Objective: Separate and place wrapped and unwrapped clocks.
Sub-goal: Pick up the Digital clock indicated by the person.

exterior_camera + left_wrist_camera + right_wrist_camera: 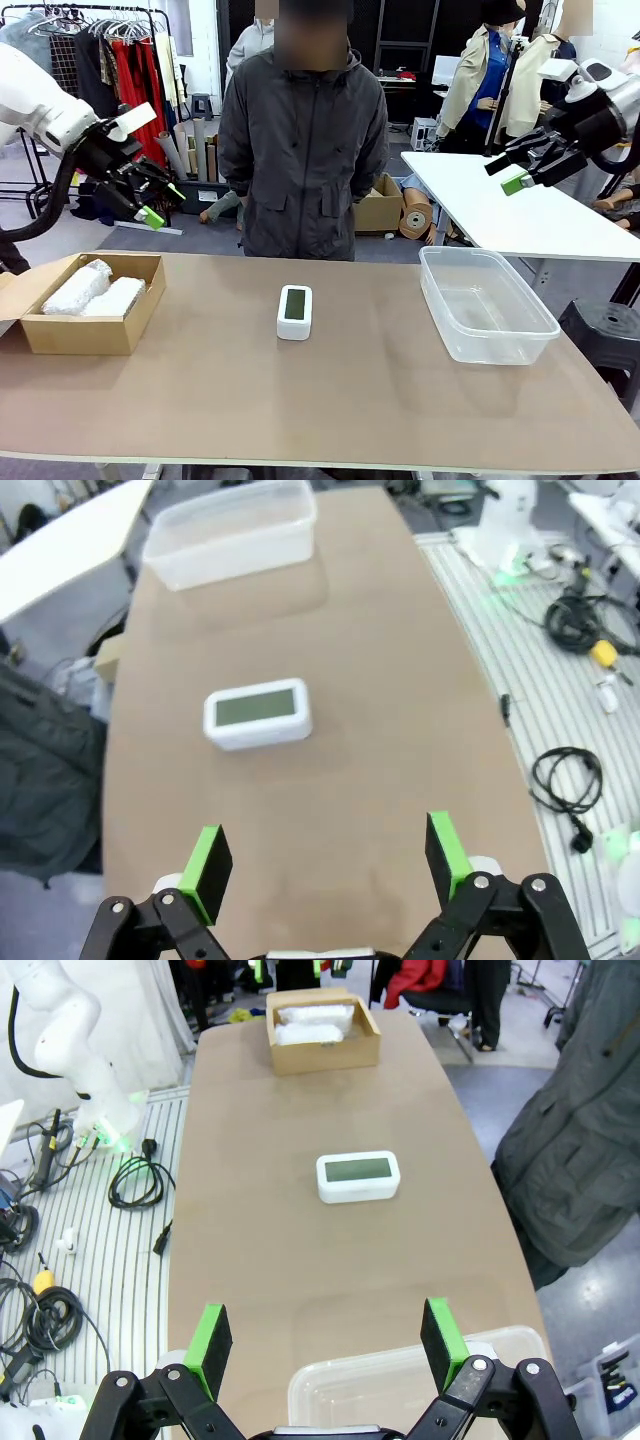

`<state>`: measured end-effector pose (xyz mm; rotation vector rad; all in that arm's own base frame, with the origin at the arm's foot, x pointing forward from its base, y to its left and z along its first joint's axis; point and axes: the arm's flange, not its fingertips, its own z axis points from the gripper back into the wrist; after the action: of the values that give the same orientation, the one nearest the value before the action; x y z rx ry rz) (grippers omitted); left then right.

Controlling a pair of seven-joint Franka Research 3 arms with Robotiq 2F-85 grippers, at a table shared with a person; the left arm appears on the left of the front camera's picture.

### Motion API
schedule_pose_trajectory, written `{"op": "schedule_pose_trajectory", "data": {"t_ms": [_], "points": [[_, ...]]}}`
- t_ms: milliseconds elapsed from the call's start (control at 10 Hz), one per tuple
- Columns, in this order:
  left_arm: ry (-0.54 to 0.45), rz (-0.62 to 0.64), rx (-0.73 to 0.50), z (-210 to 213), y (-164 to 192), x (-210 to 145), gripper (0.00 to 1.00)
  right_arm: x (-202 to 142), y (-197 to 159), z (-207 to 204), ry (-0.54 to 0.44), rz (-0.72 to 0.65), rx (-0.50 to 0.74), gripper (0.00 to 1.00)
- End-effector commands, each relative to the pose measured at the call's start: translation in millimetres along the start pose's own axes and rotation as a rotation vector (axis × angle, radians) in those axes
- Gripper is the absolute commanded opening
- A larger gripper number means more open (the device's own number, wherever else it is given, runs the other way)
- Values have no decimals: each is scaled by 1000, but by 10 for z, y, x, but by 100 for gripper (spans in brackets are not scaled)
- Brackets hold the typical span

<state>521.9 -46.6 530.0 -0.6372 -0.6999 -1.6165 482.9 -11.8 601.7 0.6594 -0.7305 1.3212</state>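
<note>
Left gripper (160,203) hangs in the air above the table's left end, jaws wide apart, nothing in them. Below it is an open cardboard box (90,335) with both bubble-wrapped clocks (95,290) lying side by side inside, touching, so the wrapped side looks done. The bare clock (294,311) lies screen-up at mid-table (300,410), near the person (300,150) standing at the far edge, well apart from box and tub. The clear plastic tub (503,350) at the right end looks empty, presumably the bare clock's destination. Right gripper (508,173) is up high beyond the tub, also spread and holding nothing. Step in hand, as I read it: pick the bare clock and put it in the tub. The right arm looks the better choice, since the tub is on its side. Its wrist view has the clock's long axis running parallel to the line between the pads (212,1332), so rotate the wrist a quarter turn and close across the short sides. Come straight down, centred on the body, with pads on the side walls and off the screen. Smooth rounded shell, so grip low to avoid squeeze-out. Lift clear of the tub rim and release close to the floor.
</note>
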Motion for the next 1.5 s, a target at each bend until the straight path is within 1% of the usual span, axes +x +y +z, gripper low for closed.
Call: {"op": "schedule_pose_trajectory", "data": {"t_ms": [0,200,300,1400], "points": [[38,9,85,26,29,-47,100,15,4,5,-4,5,2,100],[2,24,81,17,33,-30,100,15,4,5,-4,5,2,100],[28,5,71,77,70,-50,100,15,4,5,-4,5,2,100],[28,5,71,77,70,-50,100,15,4,5,-4,5,2,100]]}}
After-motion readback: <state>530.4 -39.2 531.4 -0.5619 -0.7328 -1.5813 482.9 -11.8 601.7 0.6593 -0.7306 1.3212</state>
